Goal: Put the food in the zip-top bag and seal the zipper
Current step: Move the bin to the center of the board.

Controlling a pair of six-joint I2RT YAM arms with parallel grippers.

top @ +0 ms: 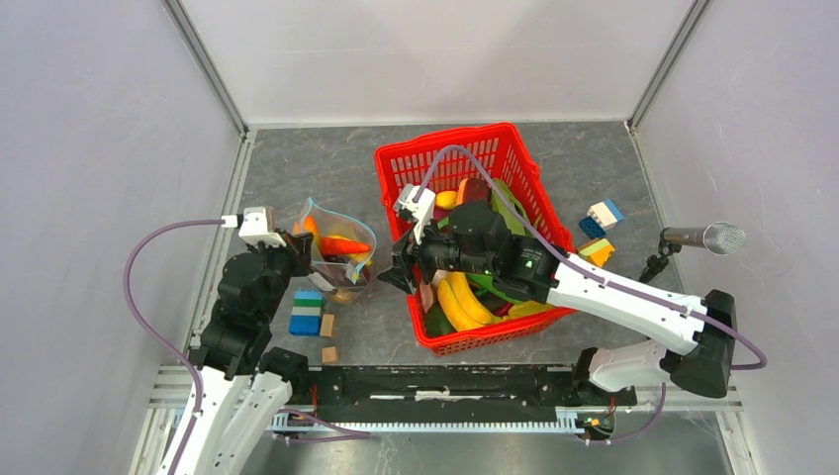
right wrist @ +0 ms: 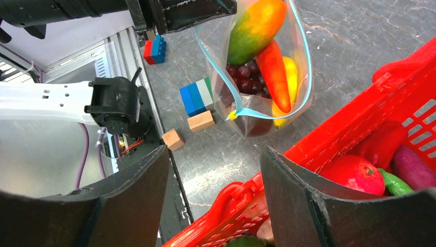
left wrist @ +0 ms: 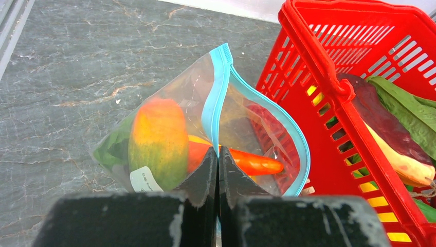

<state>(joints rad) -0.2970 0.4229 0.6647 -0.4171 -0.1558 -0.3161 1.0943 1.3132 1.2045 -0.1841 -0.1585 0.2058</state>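
The clear zip-top bag [top: 341,259] stands open left of the red basket [top: 450,143]. My left gripper [left wrist: 218,154] is shut on its light-blue zipper [left wrist: 213,98] at the left edge of the mouth. Inside the bag lie an orange-green fruit [left wrist: 157,141], an orange carrot [right wrist: 275,69], purple grapes [right wrist: 247,77] and a yellow piece [right wrist: 291,77]. My right gripper [right wrist: 213,152] hangs open over the basket's left rim [right wrist: 360,113], with nothing between its fingers. More food stays in the basket: bananas [top: 465,302], a red fruit [right wrist: 355,172] and a purple piece [right wrist: 411,167].
A stack of blue, green and white blocks [top: 308,313] and two wooden cubes [top: 327,325] lie just in front of the bag. More coloured blocks [top: 602,216] sit right of the basket. A microphone [top: 702,237] stands at the far right.
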